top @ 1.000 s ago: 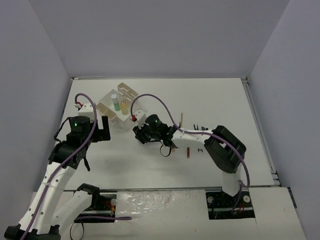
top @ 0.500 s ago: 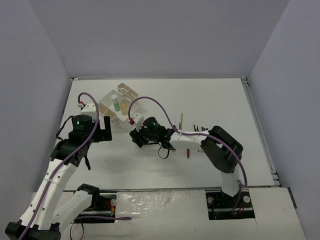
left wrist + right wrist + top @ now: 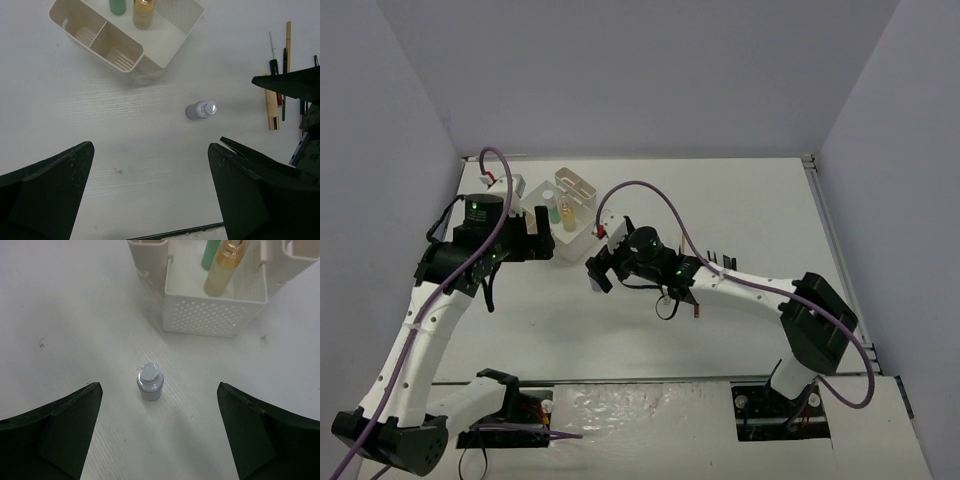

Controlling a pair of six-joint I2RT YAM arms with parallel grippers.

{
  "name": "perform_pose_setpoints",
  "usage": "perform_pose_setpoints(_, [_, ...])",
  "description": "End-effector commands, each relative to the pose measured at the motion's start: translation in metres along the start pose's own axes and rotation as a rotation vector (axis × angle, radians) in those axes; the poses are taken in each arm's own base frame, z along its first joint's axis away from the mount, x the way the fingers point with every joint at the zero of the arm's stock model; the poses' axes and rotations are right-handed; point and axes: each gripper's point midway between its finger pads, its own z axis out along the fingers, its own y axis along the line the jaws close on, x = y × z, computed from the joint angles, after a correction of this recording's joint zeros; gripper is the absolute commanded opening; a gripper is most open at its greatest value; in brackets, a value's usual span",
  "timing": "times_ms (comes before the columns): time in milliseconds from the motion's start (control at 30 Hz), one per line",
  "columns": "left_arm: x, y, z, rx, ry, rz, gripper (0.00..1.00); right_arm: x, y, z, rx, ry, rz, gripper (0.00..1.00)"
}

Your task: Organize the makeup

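A small grey-lilac bottle (image 3: 150,382) stands upright on the table just ahead of my right gripper (image 3: 159,390), which is open with nothing between its fingers. The same bottle (image 3: 201,109) stands ahead of my open, empty left gripper (image 3: 151,150). A gold bottle (image 3: 222,270) and a green bottle (image 3: 212,252) stand in the perforated compartment of the white box (image 3: 210,315). Thin black, red and tan sticks (image 3: 276,100) lie on the table to the right, near my right arm (image 3: 720,280). From above, my left gripper (image 3: 535,242) and right gripper (image 3: 599,268) face each other in front of the box (image 3: 582,185).
Two long compartments of the box (image 3: 107,47) show no makeup inside. The right gripper's dark fingers (image 3: 290,82) reach into the left wrist view beside the sticks. Grey walls close in the table on three sides.
My right gripper has opened wide and the grey-lilac bottle now stands free in front of it. The right elbow has swung right. The left gripper has moved toward the box.
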Motion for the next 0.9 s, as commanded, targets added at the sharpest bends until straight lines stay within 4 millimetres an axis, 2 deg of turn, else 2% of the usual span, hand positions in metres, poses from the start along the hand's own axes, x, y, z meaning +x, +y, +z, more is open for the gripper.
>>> perform_pose_setpoints(0, [-0.009, -0.029, -0.005, 0.077, 0.068, -0.017, 0.97, -0.051, -0.024, -0.06, 0.154, -0.118, -0.005, 0.99])
perform_pose_setpoints(167, [-0.002, -0.058, 0.013, 0.085, 0.147, 0.052, 0.97, -0.059, -0.055, -0.116, 0.33, -0.152, 0.049, 1.0])
perform_pose_setpoints(200, [0.003, -0.067, 0.024, 0.086, 0.184, 0.066, 0.97, -0.055, -0.064, -0.134, 0.386, -0.152, 0.071, 1.0])
perform_pose_setpoints(233, [0.007, -0.071, 0.029, 0.087, 0.205, 0.071, 0.97, -0.062, -0.071, -0.152, 0.432, -0.185, 0.098, 1.0])
perform_pose_setpoints(267, [0.011, -0.076, 0.037, 0.089, 0.228, 0.078, 0.97, -0.058, -0.083, -0.165, 0.501, -0.186, 0.114, 1.0])
perform_pose_setpoints(300, [0.012, -0.079, 0.041, 0.089, 0.233, 0.069, 0.97, -0.051, -0.088, -0.173, 0.535, -0.174, 0.137, 1.0])
perform_pose_setpoints(400, [0.02, -0.083, 0.062, 0.067, 0.28, 0.058, 0.97, -0.055, -0.101, -0.216, 0.638, -0.246, 0.195, 1.0])
perform_pose_setpoints(533, [0.03, -0.086, 0.084, 0.04, 0.326, 0.048, 0.96, -0.047, -0.105, -0.253, 0.687, -0.319, 0.242, 1.0])
perform_pose_setpoints(667, [0.045, -0.09, 0.106, 0.028, 0.373, 0.044, 0.9, -0.039, -0.108, -0.272, 0.719, -0.343, 0.258, 1.0])
perform_pose_setpoints(867, [0.065, -0.096, 0.131, 0.003, 0.412, 0.043, 0.84, -0.031, -0.109, -0.277, 0.73, -0.338, 0.265, 1.0])
